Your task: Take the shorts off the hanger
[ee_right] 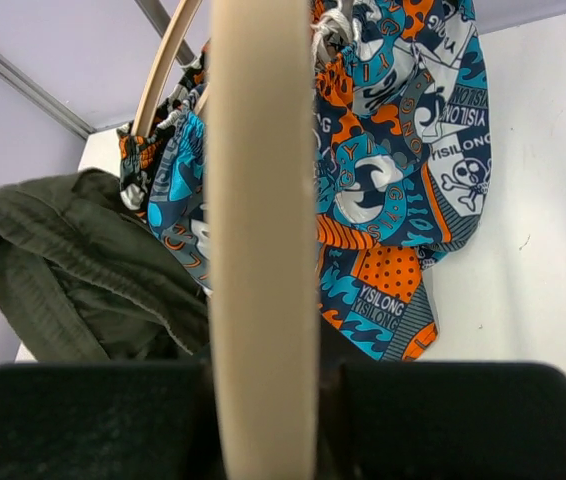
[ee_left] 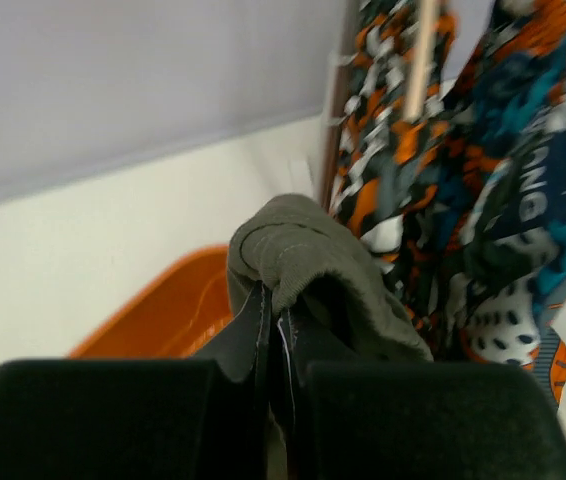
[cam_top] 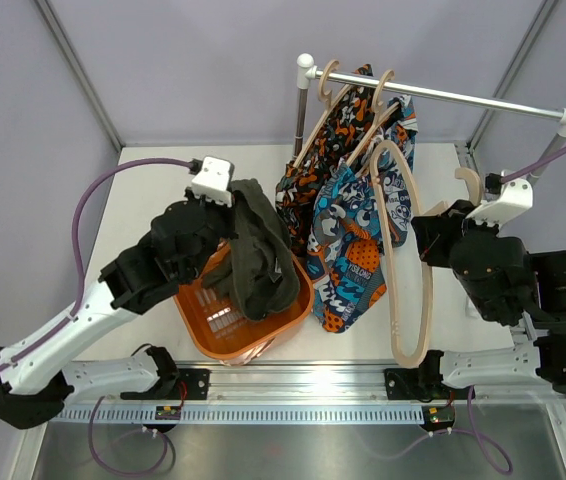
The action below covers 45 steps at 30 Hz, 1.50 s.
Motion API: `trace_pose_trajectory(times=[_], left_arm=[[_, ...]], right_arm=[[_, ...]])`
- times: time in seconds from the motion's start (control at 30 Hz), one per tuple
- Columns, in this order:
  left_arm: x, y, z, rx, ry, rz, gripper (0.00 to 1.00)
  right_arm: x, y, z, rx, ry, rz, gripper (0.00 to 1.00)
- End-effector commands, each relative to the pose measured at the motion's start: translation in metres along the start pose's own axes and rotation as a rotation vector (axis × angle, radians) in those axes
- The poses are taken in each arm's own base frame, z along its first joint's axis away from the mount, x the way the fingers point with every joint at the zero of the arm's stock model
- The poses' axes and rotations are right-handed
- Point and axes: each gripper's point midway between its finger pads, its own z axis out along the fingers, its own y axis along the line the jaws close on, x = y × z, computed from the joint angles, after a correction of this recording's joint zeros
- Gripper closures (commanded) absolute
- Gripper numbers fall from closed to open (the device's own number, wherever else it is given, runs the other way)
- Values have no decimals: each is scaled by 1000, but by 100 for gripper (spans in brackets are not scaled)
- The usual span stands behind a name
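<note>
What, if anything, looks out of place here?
One bare wooden hanger is off the rail, clamped in the right gripper; the olive shorts dangle from the left gripper over the orange basket. Nothing looks damaged.

A white table (cam_top: 148,200) stands in even light. Pale lilac walls (cam_top: 193,70) rise behind the table, and a metal rail (cam_top: 483,98) crosses above its far edge.

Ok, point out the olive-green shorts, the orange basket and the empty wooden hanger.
olive-green shorts (cam_top: 259,262): top external view, on the middle of the bunched cloth.
orange basket (cam_top: 199,318): top external view, on its left wall.
empty wooden hanger (ee_right: 263,200): right wrist view, on the pale wooden bar.
</note>
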Motion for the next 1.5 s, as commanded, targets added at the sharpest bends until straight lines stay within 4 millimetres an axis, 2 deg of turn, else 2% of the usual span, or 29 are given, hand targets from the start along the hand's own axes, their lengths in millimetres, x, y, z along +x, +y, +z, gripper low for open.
trace_pose_trajectory(times=[0.0, 0.1, 0.13, 0.17, 0.2, 0.23, 0.3, 0.37, 0.47, 0.57, 0.63, 0.67, 0.7, 0.77, 0.8, 0.87, 1.23, 1.43, 1.47], left_arm=[[28, 21, -5, -74, 27, -281, 100], [69, 44, -6, -164, 96, -398, 100], [95, 48, -4, -188, 142, -403, 100], [106, 59, -2, -227, 155, -452, 100], [115, 63, -2, -233, 166, -470, 100], [134, 58, -1, -207, 214, -480, 100], [151, 58, 5, -194, 260, -509, 98], [165, 58, 10, -202, 299, -516, 84], [183, 48, 18, -174, 360, -517, 62], [192, 42, 24, -155, 380, -527, 31], [193, 39, 26, -138, 380, -530, 19], [193, 39, 26, -138, 380, -530, 6], [193, 39, 26, -141, 379, -528, 1], [191, 41, 25, -144, 376, -518, 1], [187, 42, 24, -144, 368, -517, 1], [184, 44, 22, -146, 363, -509, 1], [152, 49, 11, -112, 297, -468, 1], [142, 50, 5, -99, 275, -453, 1], [138, 51, 5, -98, 267, -451, 1]], right_arm=[[14, -43, -2, 124, 27, -141, 100], [17, -44, 2, 148, 31, -159, 100], [19, -43, 3, 156, 33, -165, 100], [20, -44, 4, 162, 38, -178, 100], [22, -44, 7, 170, 41, -190, 100], [21, -45, 9, 187, 35, -178, 100], [23, -46, 13, 194, 44, -183, 100], [22, -52, 15, 213, 49, -189, 100], [23, -59, 24, 266, 62, -213, 100], [24, -71, 34, 357, 80, -265, 100], [23, -75, 40, 399, 80, -274, 100], [21, -81, 42, 424, 86, -294, 100], [15, -79, 47, 419, 68, -275, 100], [12, -79, 54, 404, 88, -301, 100], [1, -83, 58, 427, 65, -276, 100], [-5, -81, 66, 415, 86, -296, 100], [-45, -97, 126, 464, 130, -267, 100], [-62, -106, 142, 470, 112, -215, 100], [-70, -109, 142, 474, 94, -199, 100]])
